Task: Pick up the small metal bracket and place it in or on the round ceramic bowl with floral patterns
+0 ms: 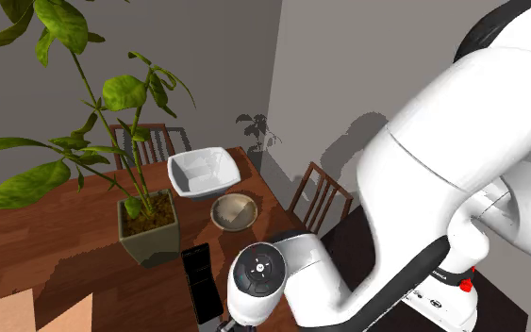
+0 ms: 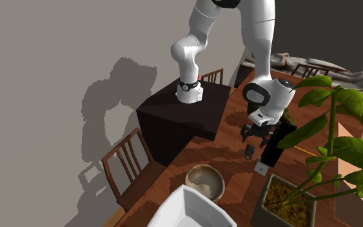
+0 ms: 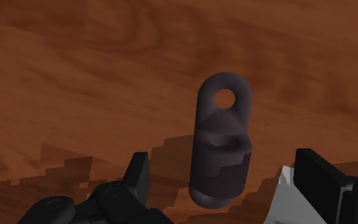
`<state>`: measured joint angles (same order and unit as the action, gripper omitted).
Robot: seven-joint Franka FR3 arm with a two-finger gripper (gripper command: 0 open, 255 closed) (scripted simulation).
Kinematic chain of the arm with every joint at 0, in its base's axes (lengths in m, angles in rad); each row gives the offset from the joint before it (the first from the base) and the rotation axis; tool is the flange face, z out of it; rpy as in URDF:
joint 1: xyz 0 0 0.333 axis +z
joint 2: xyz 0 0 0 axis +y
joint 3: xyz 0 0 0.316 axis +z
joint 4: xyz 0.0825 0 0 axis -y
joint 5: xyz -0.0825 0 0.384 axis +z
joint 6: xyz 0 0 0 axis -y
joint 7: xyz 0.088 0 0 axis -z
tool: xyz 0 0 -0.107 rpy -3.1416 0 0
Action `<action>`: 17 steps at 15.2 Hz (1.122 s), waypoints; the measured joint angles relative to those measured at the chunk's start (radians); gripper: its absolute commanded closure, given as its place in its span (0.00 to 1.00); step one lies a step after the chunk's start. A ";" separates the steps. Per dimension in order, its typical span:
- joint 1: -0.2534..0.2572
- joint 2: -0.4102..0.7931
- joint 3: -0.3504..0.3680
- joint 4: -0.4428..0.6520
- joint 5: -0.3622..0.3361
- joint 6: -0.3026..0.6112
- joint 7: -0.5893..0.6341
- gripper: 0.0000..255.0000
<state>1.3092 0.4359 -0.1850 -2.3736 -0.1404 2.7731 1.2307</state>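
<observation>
The small dark bracket [image 3: 222, 153], a smooth rounded lug pierced by one round hole, is seen lying on the wood-grained table [image 3: 75, 76]. It is flanked but untouched by the spread fingers of the gripper [image 3: 225, 167]. In the second exterior view it is placed near the table edge facing the stand [image 2: 167, 129], apart from the round tan bowl [image 2: 204, 182].

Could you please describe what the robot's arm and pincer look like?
The arm is glossy white, with rounded, tube-like links and dark bands at its joints. One joint carries a round dark grey cap with a ring marking on it. Near the base there is a small red mark beside a black band. The pincer is all black, with two blocky fingers.
</observation>
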 measured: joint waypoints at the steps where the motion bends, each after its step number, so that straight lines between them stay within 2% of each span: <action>1: -0.114 0.005 0.077 0.004 0.109 0.016 -0.093 0.00; 2: -0.175 0.012 0.119 0.010 0.164 0.025 -0.142 0.00; 4: -0.221 0.028 0.157 0.023 0.205 0.050 -0.180 0.00; 9: -0.244 0.107 0.175 0.043 0.224 0.098 -0.194 0.00; 15: -0.244 0.119 0.176 0.049 0.225 0.102 -0.193 0.00; 16: -0.244 0.119 0.176 0.049 0.225 0.102 -0.193 1.00; 17: -0.244 0.119 0.176 0.049 0.225 0.102 -0.193 1.00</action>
<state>1.0650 0.5551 -0.0094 -2.3251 0.0842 2.8753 1.0378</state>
